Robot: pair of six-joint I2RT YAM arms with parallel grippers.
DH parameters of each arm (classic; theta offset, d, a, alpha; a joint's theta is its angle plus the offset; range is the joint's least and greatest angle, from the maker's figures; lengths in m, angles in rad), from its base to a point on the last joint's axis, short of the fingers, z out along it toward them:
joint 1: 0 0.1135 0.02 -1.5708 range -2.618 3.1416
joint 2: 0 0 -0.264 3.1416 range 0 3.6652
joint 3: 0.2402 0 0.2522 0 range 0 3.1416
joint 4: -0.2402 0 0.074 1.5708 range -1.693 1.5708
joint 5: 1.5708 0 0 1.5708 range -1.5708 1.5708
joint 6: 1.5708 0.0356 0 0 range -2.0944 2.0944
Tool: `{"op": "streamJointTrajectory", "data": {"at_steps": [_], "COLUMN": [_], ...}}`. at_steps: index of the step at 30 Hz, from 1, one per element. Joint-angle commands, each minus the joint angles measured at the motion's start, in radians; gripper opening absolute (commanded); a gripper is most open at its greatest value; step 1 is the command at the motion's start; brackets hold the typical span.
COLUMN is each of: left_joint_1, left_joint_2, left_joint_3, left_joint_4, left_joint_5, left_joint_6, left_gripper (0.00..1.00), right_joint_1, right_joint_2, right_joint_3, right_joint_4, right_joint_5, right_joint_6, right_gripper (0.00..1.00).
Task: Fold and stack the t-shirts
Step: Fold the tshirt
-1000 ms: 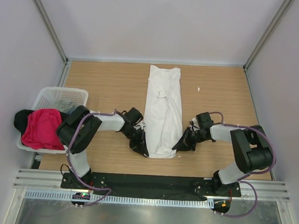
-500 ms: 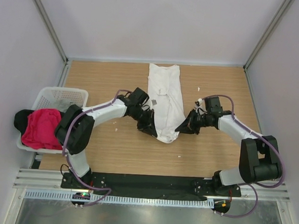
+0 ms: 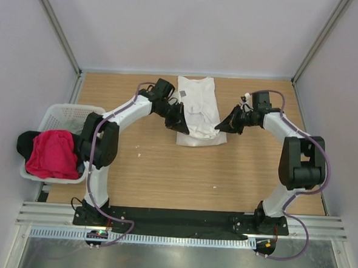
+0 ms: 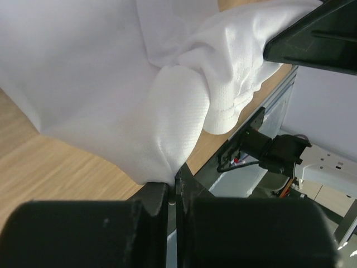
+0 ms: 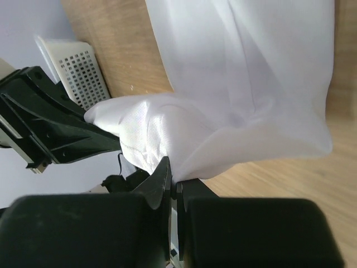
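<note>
The white t-shirt (image 3: 197, 109) lies at the back middle of the table, its near end doubled back over the far part. My left gripper (image 3: 178, 123) is shut on the shirt's left hem corner (image 4: 167, 162). My right gripper (image 3: 223, 126) is shut on the right hem corner (image 5: 189, 162). Both hold the lifted hem bunched above the shirt. A pink-red t-shirt (image 3: 53, 153) and a black t-shirt (image 3: 24, 143) lie heaped over the white lattice basket (image 3: 77, 112) at the left.
The basket stands at the table's left edge. White walls with metal posts close in the back and sides. A small white scrap (image 3: 140, 148) lies on the wood near the left arm.
Both grippers have carried the shirt's near hem from the front of the table to the back, folding the long strip over itself. The arms are now stretched far forward.
</note>
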Motion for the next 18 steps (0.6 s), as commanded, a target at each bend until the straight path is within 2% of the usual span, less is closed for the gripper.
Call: {"op": "streamJointTrajectory", "data": {"at_steps": [1, 10, 11, 12, 13, 14, 16, 17, 18], "left_joint_1": [0.031, 0.114, 0.119, 0.122, 0.122, 0.122, 0.122, 0.120, 0.122], "left_joint_2": [0.049, 0.226, 0.239, 0.256, 0.263, 0.266, 0.252, 0.243, 0.229], "left_joint_3": [0.095, 0.310, 0.325, 0.343, 0.354, 0.362, 0.377, 0.380, 0.384], "left_joint_4": [0.022, 0.056, 0.059, 0.068, 0.068, 0.065, 0.054, 0.045, 0.024], "left_joint_5": [0.015, -0.070, -0.083, -0.104, -0.116, -0.130, -0.159, -0.164, -0.164], "left_joint_6": [0.023, 0.046, 0.046, 0.046, 0.048, 0.057, 0.068, 0.095, 0.111], "left_gripper": [0.00, 0.00, 0.02, 0.10, 0.21, 0.38, 0.48, 0.54, 0.55], "right_joint_1": [-0.003, -0.003, -0.002, 0.000, 0.003, 0.004, 0.004, 0.001, -0.005], "right_joint_2": [0.097, 0.385, 0.402, 0.418, 0.441, 0.442, 0.424, 0.410, 0.395], "right_joint_3": [0.147, 0.448, 0.468, 0.488, 0.525, 0.543, 0.594, 0.605, 0.615], "right_joint_4": [0.061, 0.099, 0.116, 0.119, 0.119, 0.113, 0.064, 0.043, 0.024], "right_joint_5": [0.000, 0.014, 0.022, 0.025, 0.028, 0.037, 0.052, 0.063, 0.068], "right_joint_6": [-0.027, -0.045, -0.045, -0.048, -0.059, -0.073, -0.146, -0.172, -0.197], "right_gripper": [0.01, 0.01, 0.04, 0.11, 0.22, 0.42, 0.49, 0.56, 0.58]}}
